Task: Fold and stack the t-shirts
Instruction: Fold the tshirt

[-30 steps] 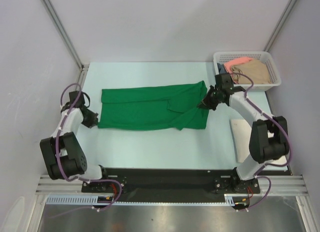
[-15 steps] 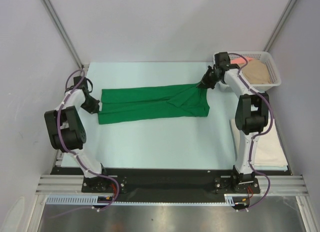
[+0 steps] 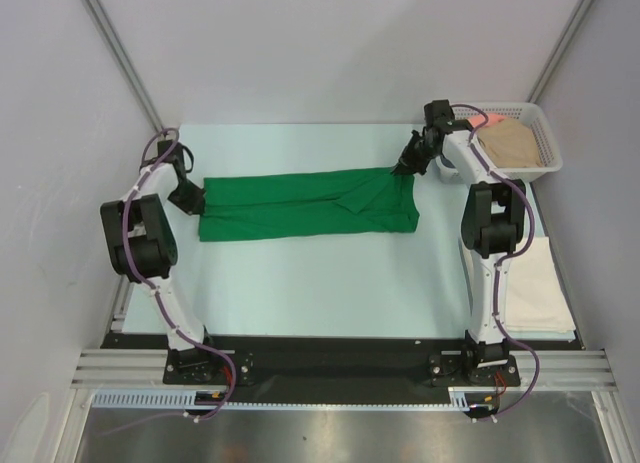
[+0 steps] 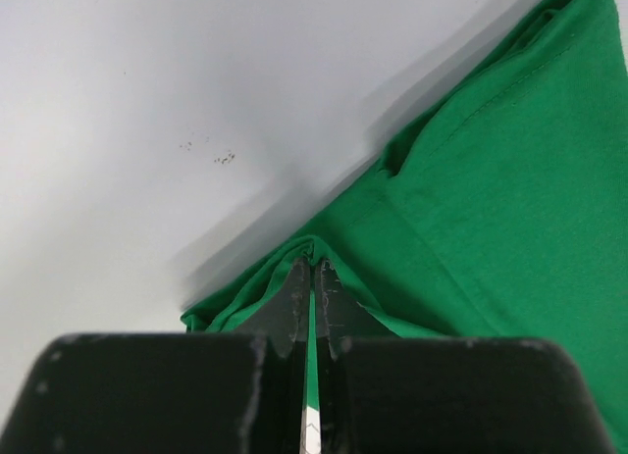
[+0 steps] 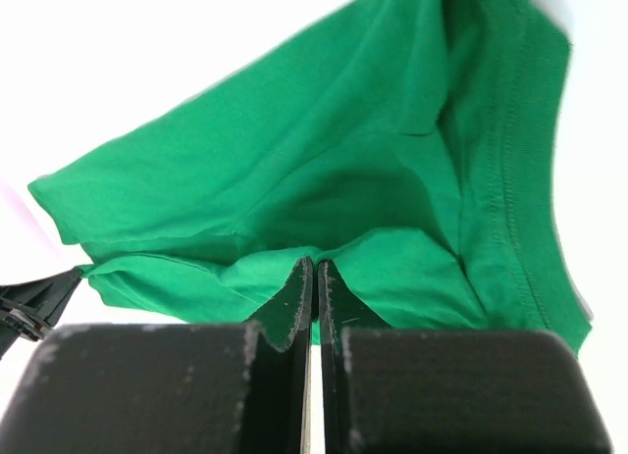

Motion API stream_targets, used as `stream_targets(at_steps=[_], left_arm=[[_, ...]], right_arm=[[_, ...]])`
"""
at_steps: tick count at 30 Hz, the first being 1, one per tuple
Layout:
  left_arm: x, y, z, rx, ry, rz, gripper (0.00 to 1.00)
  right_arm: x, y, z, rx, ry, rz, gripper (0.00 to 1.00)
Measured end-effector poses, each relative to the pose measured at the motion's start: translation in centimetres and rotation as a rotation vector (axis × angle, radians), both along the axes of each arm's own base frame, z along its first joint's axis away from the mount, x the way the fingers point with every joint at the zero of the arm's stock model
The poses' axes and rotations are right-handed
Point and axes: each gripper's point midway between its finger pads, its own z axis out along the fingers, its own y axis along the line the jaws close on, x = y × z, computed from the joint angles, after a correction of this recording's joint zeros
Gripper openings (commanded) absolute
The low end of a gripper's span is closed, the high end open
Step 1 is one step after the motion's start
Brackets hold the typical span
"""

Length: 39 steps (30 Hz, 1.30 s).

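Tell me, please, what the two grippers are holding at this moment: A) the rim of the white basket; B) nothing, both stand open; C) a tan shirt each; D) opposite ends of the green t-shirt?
D: the left gripper and the right gripper are each shut on green cloth, and the green t-shirt stretches between them.

Item 1, left arm [image 3: 140, 233]: stretched forward along the left side, wrist turned inward. Left gripper [image 3: 190, 196] pinched tight on the green t-shirt [image 3: 300, 205] edge.
Item 2, right arm [image 3: 490, 223]: stretched forward, wrist turned inward. Right gripper [image 3: 403, 166] likewise pinched tight on the cloth.
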Motion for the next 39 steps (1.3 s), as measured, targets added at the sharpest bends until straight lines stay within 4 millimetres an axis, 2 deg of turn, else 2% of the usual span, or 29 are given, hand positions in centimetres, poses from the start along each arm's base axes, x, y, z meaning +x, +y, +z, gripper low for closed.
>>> stream_targets(at_steps=[6, 9, 24, 27, 30, 31, 32, 33, 34, 35, 36, 38, 39], left_arm=[[0.6, 0.1, -0.3, 0.000, 0.011, -0.002, 0.00], [0.8, 0.2, -0.5, 0.003, 0.023, -0.001, 0.00], [1.4, 0.7, -1.0, 0.016, 0.044, 0.003, 0.04], [1.5, 0.7, -1.1, 0.017, 0.050, -0.004, 0.12], [1.4, 0.8, -1.2, 0.025, 0.058, -0.010, 0.26], [1.3, 1.0, -1.1, 0.031, 0.060, -0.008, 0.39], [1.3, 1.2, -1.1, 0.046, 0.064, -0.011, 0.45], [1.2, 1.4, -1.1, 0.057, 0.067, -0.010, 0.51], [1.1, 1.7, -1.0, 0.075, 0.068, -0.009, 0.62], [1.1, 1.9, -0.8, 0.086, 0.068, -0.010, 0.65], [1.0, 2.2, -0.5, 0.106, 0.065, -0.010, 0.68], [0.7, 2.5, 0.7, 0.138, 0.043, -0.017, 0.71], [0.5, 2.6, 1.5, 0.149, 0.026, -0.023, 0.71]], right_arm=[[0.1, -0.7, 0.0, -0.005, 0.009, -0.014, 0.00], [0.6, -0.7, 0.0, -0.002, 0.003, -0.016, 0.00], [0.5, -0.9, -0.2, -0.002, 0.024, -0.029, 0.00], [0.6, -1.0, -0.5, -0.001, 0.030, -0.036, 0.01], [0.8, -1.2, -0.8, 0.000, 0.034, -0.043, 0.03], [0.8, -1.3, -0.8, -0.001, 0.036, -0.045, 0.05], [0.8, -1.4, -0.9, -0.001, 0.037, -0.046, 0.08], [0.9, -1.5, -0.9, -0.001, 0.037, -0.048, 0.14], [0.9, -1.6, -0.9, -0.001, 0.037, -0.050, 0.16], [0.9, -1.7, -0.9, -0.003, 0.036, -0.051, 0.19], [1.0, -1.9, -0.9, -0.004, 0.034, -0.052, 0.27], [1.2, -2.4, -0.8, -0.015, 0.026, -0.056, 0.36], [1.4, -2.7, -0.7, -0.025, 0.019, -0.054, 0.46]])
